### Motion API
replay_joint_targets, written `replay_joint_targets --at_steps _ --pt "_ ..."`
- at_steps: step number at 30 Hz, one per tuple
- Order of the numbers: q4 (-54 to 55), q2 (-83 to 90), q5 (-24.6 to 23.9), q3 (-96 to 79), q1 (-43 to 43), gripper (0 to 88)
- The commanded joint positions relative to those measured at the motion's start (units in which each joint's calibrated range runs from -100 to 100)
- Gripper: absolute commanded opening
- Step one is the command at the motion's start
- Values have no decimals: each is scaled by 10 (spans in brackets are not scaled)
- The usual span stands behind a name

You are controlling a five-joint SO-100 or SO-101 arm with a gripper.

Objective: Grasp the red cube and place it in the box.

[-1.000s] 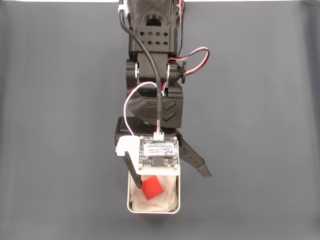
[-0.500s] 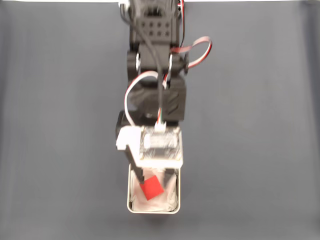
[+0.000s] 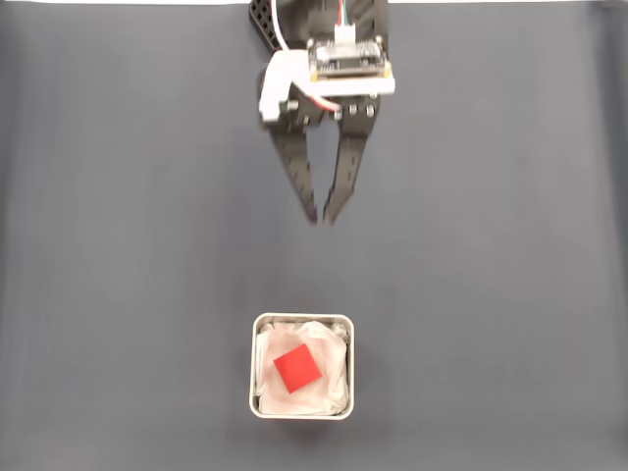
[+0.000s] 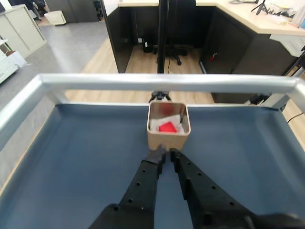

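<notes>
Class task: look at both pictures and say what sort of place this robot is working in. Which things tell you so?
Probably an office or lab. The wrist view shows desks, an office chair's wheeled base and a wooden floor beyond the railed dark blue table on which the box stands.

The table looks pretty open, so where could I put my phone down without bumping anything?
In the fixed view, the grey table lies bare left and right of the box, out to the picture's edges. The strip between the gripper and the box is also bare, though the arm works there. The box itself is taken: the red cube sits inside.
</notes>
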State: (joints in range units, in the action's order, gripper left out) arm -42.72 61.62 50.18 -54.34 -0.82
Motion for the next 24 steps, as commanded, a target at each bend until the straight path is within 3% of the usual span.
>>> replay_joint_targets --at_steps 1,11,24 --pt "-15 166 0 -169 -7 0" --pt "-235 382 -3 -421 0 0" --pt "-330 384 -20 -455 -8 0"
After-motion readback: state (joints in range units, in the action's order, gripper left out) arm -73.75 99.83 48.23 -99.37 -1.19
